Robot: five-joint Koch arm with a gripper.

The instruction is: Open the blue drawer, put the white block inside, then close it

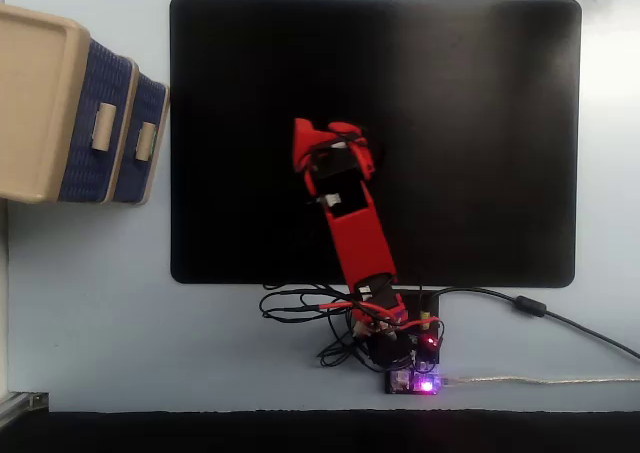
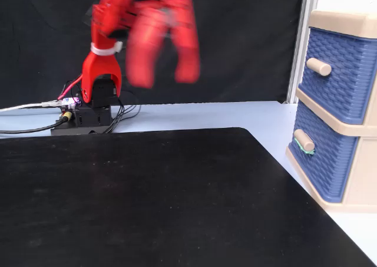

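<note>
The blue drawer (image 1: 150, 113) (image 2: 323, 164) is the lower one in the beige cabinet (image 1: 38, 93) (image 2: 360, 187). It sits pushed in, and its beige handle (image 2: 303, 140) sticks out. The white block is hidden from both fixed views. My red gripper (image 1: 325, 138) (image 2: 163, 77) hangs high above the middle of the black mat (image 1: 450, 123), far from the cabinet. It is motion-blurred. Its two fingers (image 2: 141, 58) are spread apart and nothing is between them.
The upper blue drawer (image 2: 339, 72) is also shut. The arm's base (image 1: 400, 338) (image 2: 88, 114) stands with a tangle of cables at the mat's edge. A cable (image 1: 560, 318) runs off to the right over the pale table.
</note>
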